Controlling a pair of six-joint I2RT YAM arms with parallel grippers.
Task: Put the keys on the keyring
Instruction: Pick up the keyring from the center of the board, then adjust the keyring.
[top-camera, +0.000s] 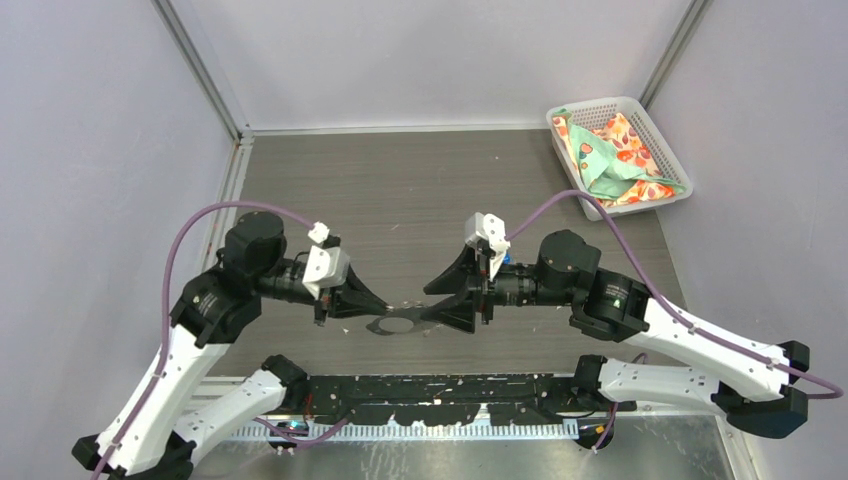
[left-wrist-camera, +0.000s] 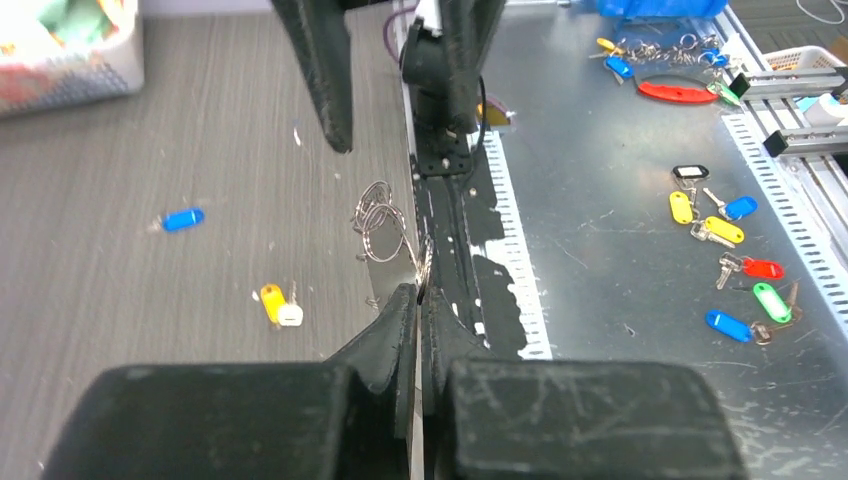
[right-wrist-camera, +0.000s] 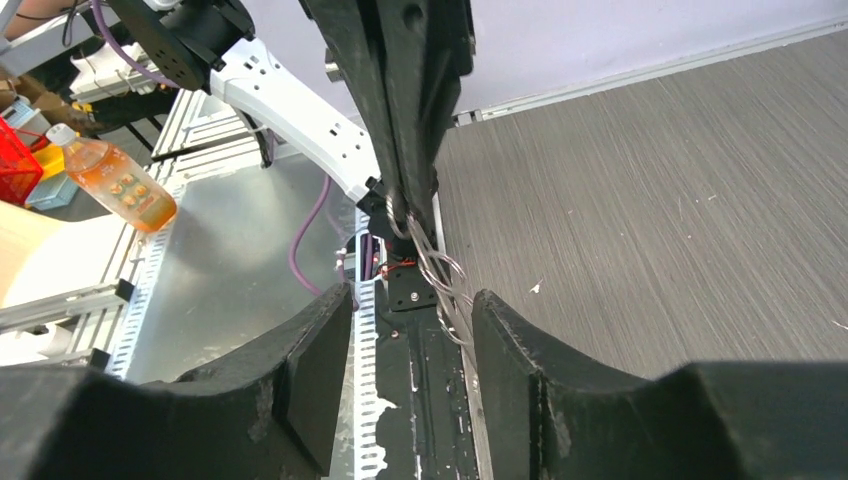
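My left gripper (left-wrist-camera: 418, 292) is shut on the keyring (left-wrist-camera: 382, 224), a thin silvery loop of wire coils held above the table's near edge. The keyring (right-wrist-camera: 441, 276) runs out towards my right gripper (right-wrist-camera: 412, 298), which stands open around it; the wire passes close to the right-hand finger (right-wrist-camera: 510, 360) and nothing is pinched. In the top view the left gripper (top-camera: 385, 306) and right gripper (top-camera: 432, 304) face each other tip to tip. Two keys lie on the table in the left wrist view: the yellow-headed one (left-wrist-camera: 275, 303) and the blue-headed one (left-wrist-camera: 183, 219).
A white basket (top-camera: 655, 135) with a patterned cloth stands at the back right. A black rail (left-wrist-camera: 455, 210) runs along the near edge. Beyond it, several coloured key tags (left-wrist-camera: 722, 231) lie on the metal bench. An orange bottle (right-wrist-camera: 115, 185) stands off the table.
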